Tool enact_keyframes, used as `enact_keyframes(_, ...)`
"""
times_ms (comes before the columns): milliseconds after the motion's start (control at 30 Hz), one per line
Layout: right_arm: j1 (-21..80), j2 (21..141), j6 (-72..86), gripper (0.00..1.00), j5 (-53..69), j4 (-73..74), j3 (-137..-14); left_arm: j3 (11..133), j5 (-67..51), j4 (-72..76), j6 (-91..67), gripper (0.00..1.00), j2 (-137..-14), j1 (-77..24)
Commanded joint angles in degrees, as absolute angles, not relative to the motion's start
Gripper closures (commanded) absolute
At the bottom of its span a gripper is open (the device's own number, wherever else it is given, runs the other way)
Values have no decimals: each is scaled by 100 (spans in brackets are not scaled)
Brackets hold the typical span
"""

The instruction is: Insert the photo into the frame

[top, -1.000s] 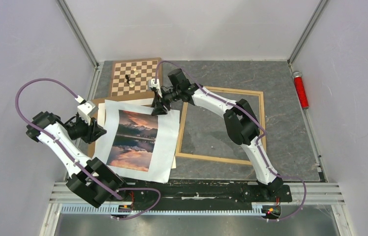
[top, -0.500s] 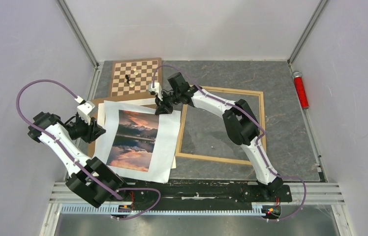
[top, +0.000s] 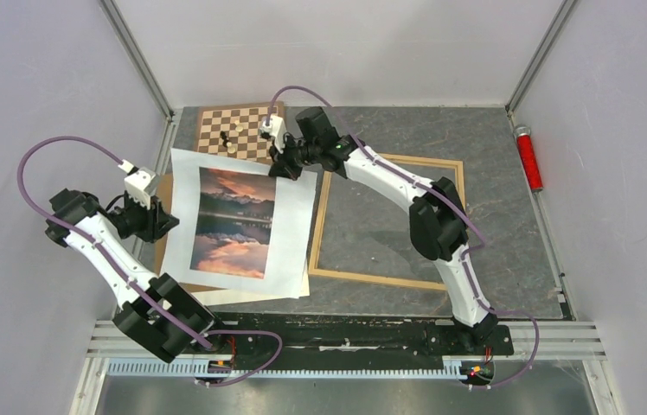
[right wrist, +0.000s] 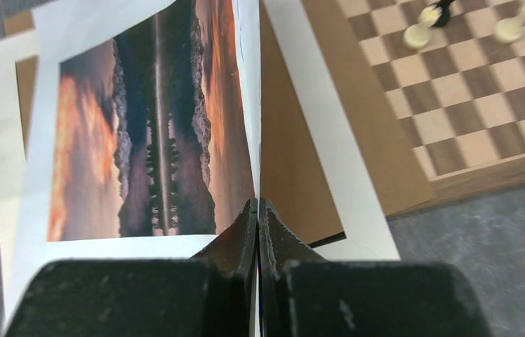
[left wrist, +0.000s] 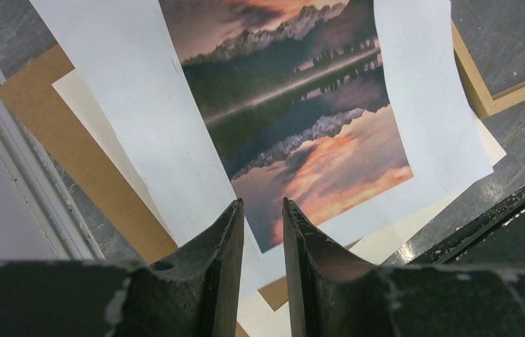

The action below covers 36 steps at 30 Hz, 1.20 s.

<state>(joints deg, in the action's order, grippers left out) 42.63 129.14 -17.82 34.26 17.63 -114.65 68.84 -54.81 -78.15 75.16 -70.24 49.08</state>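
- Grey stone-look worktop, seen from above, with my two arms reaching in from the near edge.
- The photo, a mountain lake under an orange-pink sky with a wide white margin, is on the left half of the worktop. It is outside the opening of the frame.
- The frame is thin light wood and lies flat just to the right of the photo. The photo's white margin lies just left of the frame's left rail.
- My right gripper is at the photo's far right corner. In its wrist view the fingers are pressed together, pinching the white margin, and the sheet curls up edge-on between them.
- My left gripper sits at the photo's left edge. In its wrist view the fingers stand slightly apart with a narrow gap, and I see nothing between them. The print lies beyond the tips.
- A brown backing board and a cream sheet show from under the photo on its left and near sides.
- A checkered chessboard carrying a few pieces lies at the far left, partly covered by the photo's far edge.
- A red cylinder lies by the right wall, well apart from everything else.
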Motion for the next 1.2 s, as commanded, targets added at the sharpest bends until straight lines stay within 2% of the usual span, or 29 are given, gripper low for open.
enact_keyframes(0,4249,12116,-1287,100,3043,1488,-11827,7151,-5770,-7545,6930,67,-6928,4904)
enact_keyframes(433,4014,10512,-1692,100,1431,2220,-11759,7523,-6090,-7080,5706,66,-6935,4904)
enact_keyframes(733,3475,9353,-3485,100,-207,2592,-11635,7528,-6245,-6466,4886,65,-6908,4770)
enact_keyframes(900,3441,8463,-4117,100,-436,2785,-10689,7408,-6194,-6012,4402,65,-6874,4431)
enact_keyframes(1067,3441,7061,-4297,100,-567,2616,-8302,7138,-6105,-5426,3815,65,-6781,4039)
enact_keyframes(1167,3297,6304,-4176,100,-197,2555,-6913,7118,-6061,-5162,3510,65,-6793,3827)
